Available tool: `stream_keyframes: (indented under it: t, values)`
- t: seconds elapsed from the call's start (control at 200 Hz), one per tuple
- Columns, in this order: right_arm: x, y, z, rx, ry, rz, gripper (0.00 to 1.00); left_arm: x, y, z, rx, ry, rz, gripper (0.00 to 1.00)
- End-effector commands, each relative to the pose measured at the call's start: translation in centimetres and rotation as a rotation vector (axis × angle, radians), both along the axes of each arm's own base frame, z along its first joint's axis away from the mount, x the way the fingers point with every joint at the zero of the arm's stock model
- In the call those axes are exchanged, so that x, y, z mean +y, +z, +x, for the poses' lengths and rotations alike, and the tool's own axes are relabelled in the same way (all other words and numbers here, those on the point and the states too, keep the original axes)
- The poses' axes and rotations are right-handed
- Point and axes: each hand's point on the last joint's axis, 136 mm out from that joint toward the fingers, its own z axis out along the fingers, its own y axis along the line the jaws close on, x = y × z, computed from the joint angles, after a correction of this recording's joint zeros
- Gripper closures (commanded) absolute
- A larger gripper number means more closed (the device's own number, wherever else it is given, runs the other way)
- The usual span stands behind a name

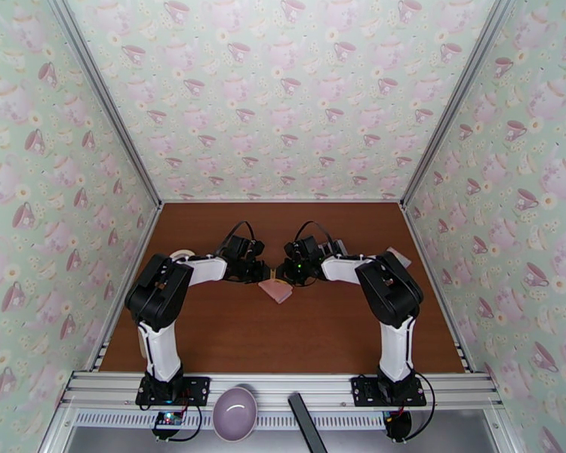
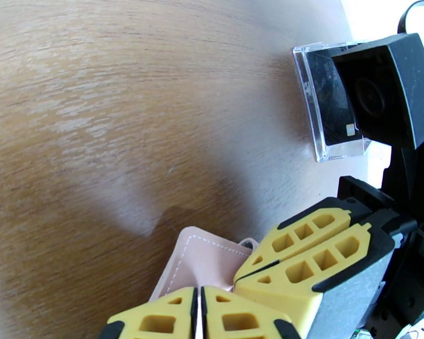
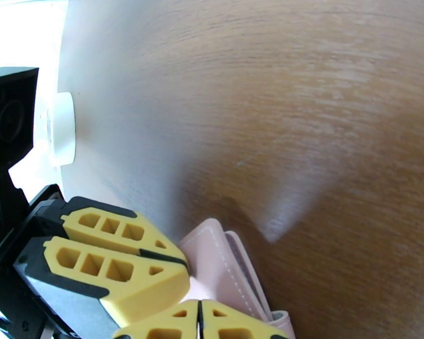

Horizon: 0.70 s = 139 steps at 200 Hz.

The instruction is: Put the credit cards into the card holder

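- Counter (image 1: 283, 334): two arms meet at its middle.
- Left jaws, right jaws: both closed, apparently pinching the pink holder (image 2: 198, 258) between them.
- Cards (image 2: 336, 103): in a clear case, well apart. Opening the holder likely comes first, then fetching a card.

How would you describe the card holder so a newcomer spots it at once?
On the brown table, look at the middle, where the left pincer and right pincer meet. The card holder is the small pink stitched wallet pinched between them, unlike the clear box of dark cards behind the right arm.
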Motion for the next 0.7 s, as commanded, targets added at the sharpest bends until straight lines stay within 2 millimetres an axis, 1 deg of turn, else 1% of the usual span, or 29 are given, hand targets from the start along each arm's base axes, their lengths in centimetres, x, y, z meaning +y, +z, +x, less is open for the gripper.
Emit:
stream_keyframes:
  t: [0.0, 0.13, 0.28, 0.356, 0.436, 0.581, 0.641, 0.691]
  values:
    - [-1.1, -2.9, -1.8, 0.03, 0.002, -0.086, 0.9, 3.3, -4.2, -0.9, 0.068, 0.074, 0.15, 0.88]
    - [-0.6, -2.3, -2.1, 0.002, 0.0, -0.06, 0.9, 3.3, -4.3, -0.9, 0.071, 0.074, 0.148, 0.88]
    - [-0.2, -2.3, -2.5, -0.078, 0.012, -0.145, 0.91, 3.2, -4.3, -0.9, 0.071, 0.075, 0.147, 0.88]
    - [0.2, -2.6, -3.0, -0.116, 0.026, -0.194, 0.92, 3.2, -4.4, -0.8, 0.074, 0.077, 0.144, 0.88]
    - [0.1, -3.4, -3.6, -0.161, 0.033, -0.279, 0.92, 3.2, -4.6, -0.9, 0.081, 0.078, 0.14, 0.88]
    - [-0.7, -4.6, -4.5, -0.24, 0.015, -0.394, 0.94, 3.1, -4.5, -0.8, 0.078, 0.082, 0.136, 0.88]
    - [-1.1, -5.1, -4.8, -0.28, -0.007, -0.42, 0.93, 3.1, -4.5, -0.7, 0.078, 0.085, 0.131, 0.88]
    - [-0.9, -5.1, -4.8, -0.306, -0.038, -0.38, 0.93, 3.0, -4.5, -0.7, 0.081, 0.084, 0.127, 0.88]
